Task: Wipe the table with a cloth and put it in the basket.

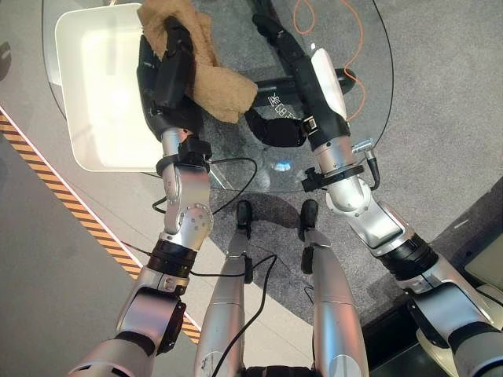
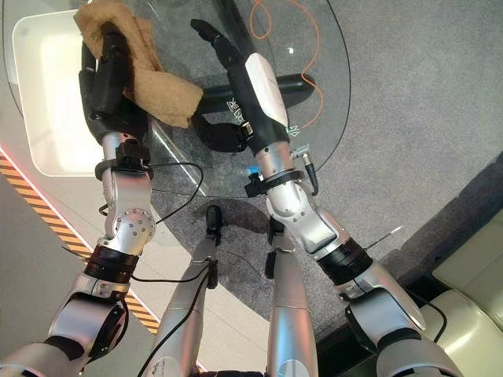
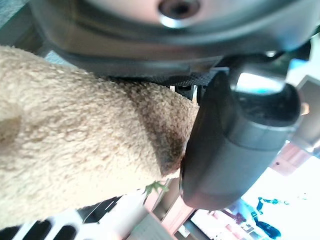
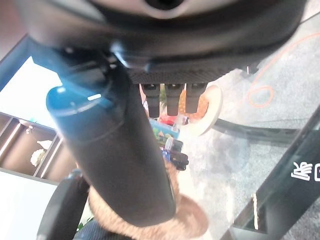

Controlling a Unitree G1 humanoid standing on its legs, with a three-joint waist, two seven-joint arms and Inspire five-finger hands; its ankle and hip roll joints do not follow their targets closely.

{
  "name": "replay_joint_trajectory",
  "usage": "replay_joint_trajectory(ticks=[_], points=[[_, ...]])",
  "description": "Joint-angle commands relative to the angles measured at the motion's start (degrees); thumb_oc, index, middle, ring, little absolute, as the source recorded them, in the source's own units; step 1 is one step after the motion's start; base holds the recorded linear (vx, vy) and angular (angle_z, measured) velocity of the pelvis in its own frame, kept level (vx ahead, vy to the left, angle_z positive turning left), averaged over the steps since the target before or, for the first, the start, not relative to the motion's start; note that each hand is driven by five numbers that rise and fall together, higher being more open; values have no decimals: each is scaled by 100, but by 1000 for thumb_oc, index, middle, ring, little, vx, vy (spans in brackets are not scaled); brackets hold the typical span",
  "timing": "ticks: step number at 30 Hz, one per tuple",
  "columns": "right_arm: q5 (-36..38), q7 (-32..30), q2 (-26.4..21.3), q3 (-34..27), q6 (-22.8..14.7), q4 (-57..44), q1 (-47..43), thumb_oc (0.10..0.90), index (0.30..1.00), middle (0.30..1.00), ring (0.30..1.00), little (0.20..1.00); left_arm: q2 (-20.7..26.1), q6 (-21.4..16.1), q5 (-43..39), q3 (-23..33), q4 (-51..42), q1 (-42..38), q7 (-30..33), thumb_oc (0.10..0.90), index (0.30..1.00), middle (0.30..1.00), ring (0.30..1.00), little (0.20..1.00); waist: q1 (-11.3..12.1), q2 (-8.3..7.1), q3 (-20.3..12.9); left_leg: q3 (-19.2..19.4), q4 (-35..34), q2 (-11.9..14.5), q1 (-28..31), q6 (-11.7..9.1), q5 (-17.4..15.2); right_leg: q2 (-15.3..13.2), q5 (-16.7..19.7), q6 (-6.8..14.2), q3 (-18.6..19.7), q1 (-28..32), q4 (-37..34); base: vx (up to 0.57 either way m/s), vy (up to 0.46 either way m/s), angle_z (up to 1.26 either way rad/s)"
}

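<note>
The left hand point(image 1: 167, 75) has its dark fingers and thumb curled round a tan cloth point(image 1: 206, 67), gripping it above the round glass table point(image 1: 357, 118), at about ten o'clock on the tabletop. The cloth is thick and fleecy, with a nubbly pile like towelling; it is bunched over the fingers at the top and hangs in a loose fold toward the table's middle, at about four o'clock from the hand. In the left wrist view its pile shows darker where it is pressed against the thumb. Just beside the hand, at its nine o'clock, sits the white basket point(image 1: 90, 86), pale and rectangular with rounded corners. The right hand point(image 2: 224, 47) is stretched over the glass with fingers straight, holding nothing.
</note>
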Motion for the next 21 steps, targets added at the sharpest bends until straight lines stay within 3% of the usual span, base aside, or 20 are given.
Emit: replay_joint_trajectory(ticks=[1, 12, 17, 19, 21], points=[[-307, -346, 314, -365, -685, -877, -567, 800, 900, 900, 900, 900, 269, -926, 894, 354, -886, -760, 45, 100, 300, 300, 300, 200, 151, -108, -169, 337, 92, -335, 92, 109, -276, 311, -145, 152, -99, 358, -477, 0, 0, 0], [-465, -790, 139, -554, -683, -691, -371, 800, 900, 900, 900, 900, 434, -1095, 1226, 500, -672, -700, 464, 100, 300, 300, 300, 200, 110, -91, -169, 356, 100, -326, 132, 95, -337, 297, -225, 159, -74, 381, -435, -1, 13, 0], [-586, -1419, 1, -784, -603, -311, -220, 800, 900, 900, 900, 900, 610, -1141, 1635, 619, -344, -716, 843, 100, 300, 300, 300, 200, 67, -82, -169, 380, 108, -296, 141, 84, -349, 289, -235, 172, -58, 369, -402, -4, 14, 0], [-565, -1658, -55, -857, -408, -197, -166, 800, 900, 900, 900, 900, 680, -1177, 1728, 653, -208, -728, 907, 100, 300, 300, 300, 200, 50, -82, -169, 387, 116, -287, 97, 85, -315, 297, -192, 169, -54, 317, -400, -9, 18, -1], [-257, -2209, -159, -1024, -285, 186, 29, 800, 900, 900, 900, 900, 828, -1245, 1794, 711, 26, -686, 1028, 100, 300, 300, 300, 200, 5, -71, -169, 403, 119, -270, 128, 77, -373, 300, -256, 172, -24, 333, -376, 20, 50, -3]])
